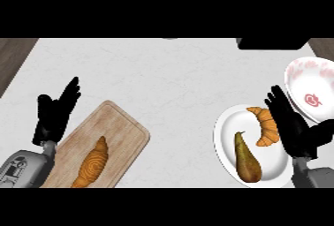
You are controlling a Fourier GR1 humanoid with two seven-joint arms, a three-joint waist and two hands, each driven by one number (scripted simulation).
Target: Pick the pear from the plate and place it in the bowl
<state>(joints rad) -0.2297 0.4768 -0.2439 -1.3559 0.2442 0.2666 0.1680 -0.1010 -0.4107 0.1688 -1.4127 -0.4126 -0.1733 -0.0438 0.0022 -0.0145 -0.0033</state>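
Note:
A brown-green pear (246, 159) lies on a white plate (224, 140) at the lower right, stem end pointing up the view. Beside it on the same plate lies an orange croissant (265, 125). A white bowl with a red pattern (312, 88) stands at the right edge, just beyond the plate. My right hand (292, 124) hovers over the plate's right side with fingers straight, open, to the right of the pear and holding nothing. My left hand (56, 112) is open at the far left, fingers up.
A wooden cutting board (124, 128) lies at the lower left with an orange pastry (93, 162) on it. A dark object (272, 43) sits at the counter's far right edge. Wood-toned floor shows at the upper left corner.

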